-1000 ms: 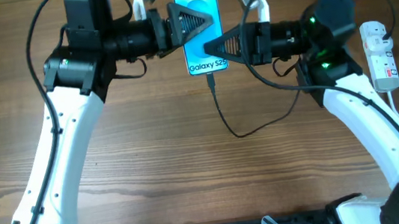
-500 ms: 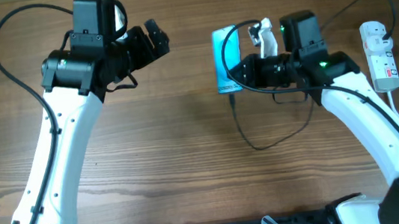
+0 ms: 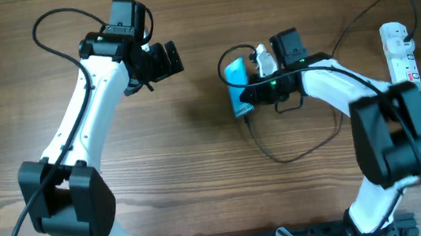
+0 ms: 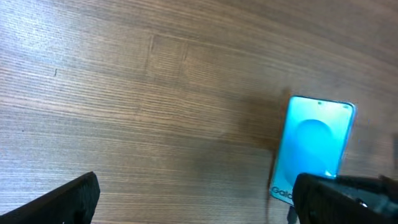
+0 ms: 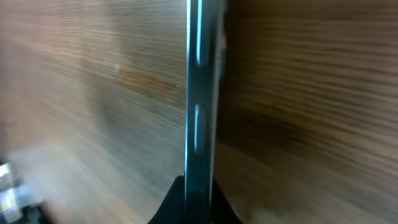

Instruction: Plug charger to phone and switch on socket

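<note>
My right gripper (image 5: 198, 196) is pinching the phone (image 5: 199, 93) tight and holding it edge-on, so I'm only seeing its thin side up close. The charger (image 3: 294, 156) is looping over the wooden table (image 3: 201, 175) just below it. My left gripper (image 3: 162, 60) is hanging wide open, well apart. The socket (image 3: 400, 53) is lying far right, past my own right arm.

Cyan phone (image 3: 236, 83) tipped up on its edge, mid-scene, thin black charger (image 3: 291, 158) looping from its near end toward the right, white socket (image 3: 398, 49) lying flat, far right
</note>
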Motion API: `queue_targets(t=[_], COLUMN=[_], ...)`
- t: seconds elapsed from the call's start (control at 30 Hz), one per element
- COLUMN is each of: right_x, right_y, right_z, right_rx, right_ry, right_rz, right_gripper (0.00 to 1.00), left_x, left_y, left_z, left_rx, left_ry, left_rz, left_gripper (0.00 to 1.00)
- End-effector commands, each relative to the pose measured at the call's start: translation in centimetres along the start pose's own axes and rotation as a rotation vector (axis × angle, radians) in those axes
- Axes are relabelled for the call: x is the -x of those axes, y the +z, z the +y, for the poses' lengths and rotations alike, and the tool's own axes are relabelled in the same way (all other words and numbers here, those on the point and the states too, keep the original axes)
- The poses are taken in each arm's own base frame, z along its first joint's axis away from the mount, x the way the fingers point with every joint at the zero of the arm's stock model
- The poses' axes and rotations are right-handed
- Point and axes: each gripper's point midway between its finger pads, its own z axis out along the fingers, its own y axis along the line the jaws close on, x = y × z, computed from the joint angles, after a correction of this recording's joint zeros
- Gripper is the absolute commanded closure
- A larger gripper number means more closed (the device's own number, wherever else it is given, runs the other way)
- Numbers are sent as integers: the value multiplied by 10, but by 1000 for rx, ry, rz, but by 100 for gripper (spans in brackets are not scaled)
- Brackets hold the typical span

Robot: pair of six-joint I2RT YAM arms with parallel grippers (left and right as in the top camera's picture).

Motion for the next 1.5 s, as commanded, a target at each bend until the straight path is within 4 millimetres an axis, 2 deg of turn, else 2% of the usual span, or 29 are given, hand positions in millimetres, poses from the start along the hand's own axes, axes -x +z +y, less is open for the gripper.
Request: queue_targets(t=[0.0,0.13,0.53,0.63,0.8,0.9,0.97,1.13,1.2,1.3,1.47], right_x=[-8,-14,-13,-14,-14,-14,-14,-10,-4,5,16], right_y=[25,41,43,43,43,43,43,41,34,21,-6], right_z=[1,-7,-17,-24,-26,-26,-26,-27,-29,-33,-44], right_rx=[112,134,81,41,31,31,31,32,29,-8,-171], right_ry=[34,69,121,153,153,153,161,180,192,206,187], right_rz=[66,94,87,85,85,85,85,73,56,29,-35], right_gripper=[96,96,95,90,72,71,64,56,53,42,32], left_x=[-3,-3,-3,-3,-3,-3,-3,-3,-3,-3,-3], left_y=[2,2,2,2,2,2,2,2,2,2,2], left_z=[6,6,6,6,6,6,6,6,6,6,6], left_rx=[25,26,26,26,26,26,26,26,26,26,26], left_ry=[14,13,13,13,13,13,13,13,13,13,13], left_rz=[11,14,14,14,14,14,14,14,14,14,14], left_gripper=[0,0,0,0,0,0,0,0,0,0,0])
